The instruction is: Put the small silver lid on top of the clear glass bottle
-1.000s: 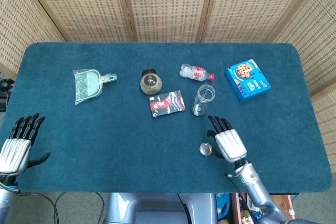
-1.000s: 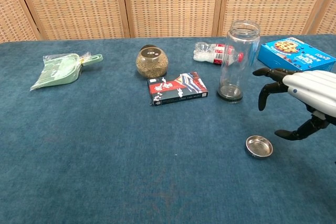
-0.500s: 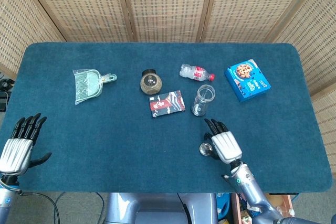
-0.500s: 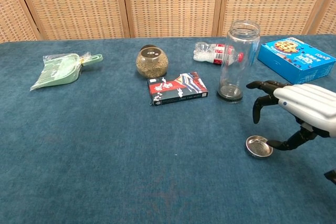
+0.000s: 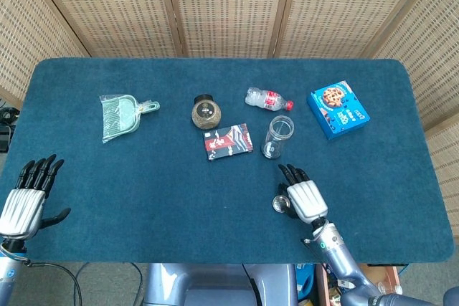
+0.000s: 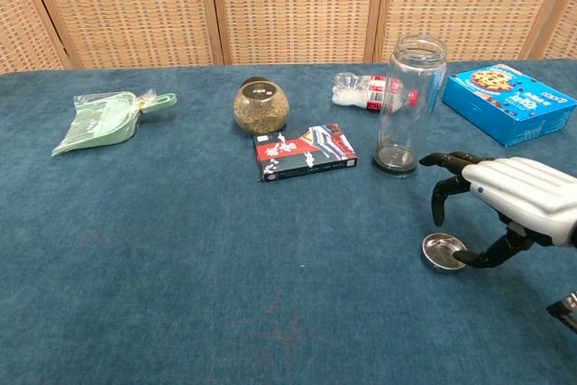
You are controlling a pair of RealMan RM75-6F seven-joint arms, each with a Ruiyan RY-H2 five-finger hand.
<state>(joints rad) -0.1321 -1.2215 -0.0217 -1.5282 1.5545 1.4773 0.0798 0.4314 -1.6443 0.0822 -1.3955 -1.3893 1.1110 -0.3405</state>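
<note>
The small silver lid [image 5: 280,204] [image 6: 443,252] lies flat on the blue cloth, in front of the clear glass bottle [image 5: 277,136] [image 6: 409,104], which stands upright and open at the top. My right hand [image 5: 304,197] [image 6: 509,201] hovers just right of the lid, fingers spread and arched over it, the thumb tip touching the lid's right rim. Nothing is held in it. My left hand [image 5: 24,200] hovers open at the table's front left corner, far from both objects; the chest view does not show it.
A playing-card box [image 5: 229,140] lies left of the bottle. A round jar of seeds [image 5: 206,112], a plastic water bottle on its side [image 5: 268,99], a blue cookie box [image 5: 338,109] and a green dustpan [image 5: 120,115] sit farther back on the table [image 5: 143,177].
My right hand has slid left and lowered toward the lid, and its thumb now meets the lid's rim. The lid, bottle and left hand have not moved.
</note>
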